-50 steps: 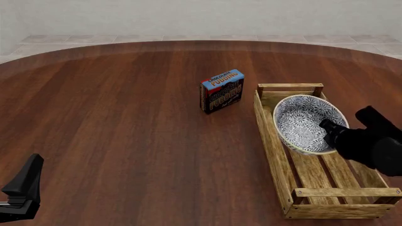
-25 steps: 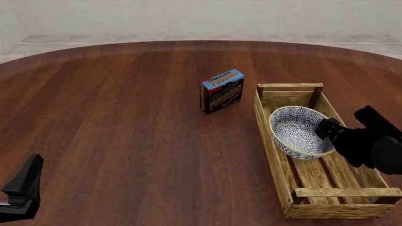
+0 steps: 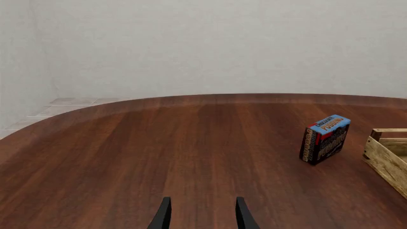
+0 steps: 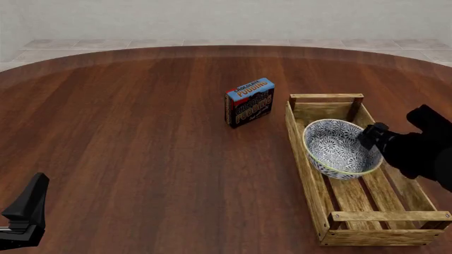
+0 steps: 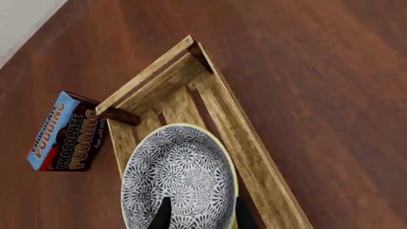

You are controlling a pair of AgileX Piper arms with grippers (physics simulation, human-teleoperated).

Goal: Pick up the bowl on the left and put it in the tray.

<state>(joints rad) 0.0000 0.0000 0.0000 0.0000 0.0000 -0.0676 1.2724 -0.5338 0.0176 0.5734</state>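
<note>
Inside the tray, toward its far half, the bowl is seated on the slats, tilted slightly against the left wall. Compared with half a second ago its place is unchanged; a second ago it was held higher and nearer the far rail. The right gripper has been drawn back and up a little from the bowl's right rim. In the right wrist view the right gripper's finger tips are seen over the bowl, with the tray beneath; the jaws are spread, and no pinch on the rim is seen. The left gripper is parked at the worktop's near left edge, unmoved, jaws spread with nothing between them in the left wrist view. The pudding box stands just left of the tray's far end, not touching it.
</note>
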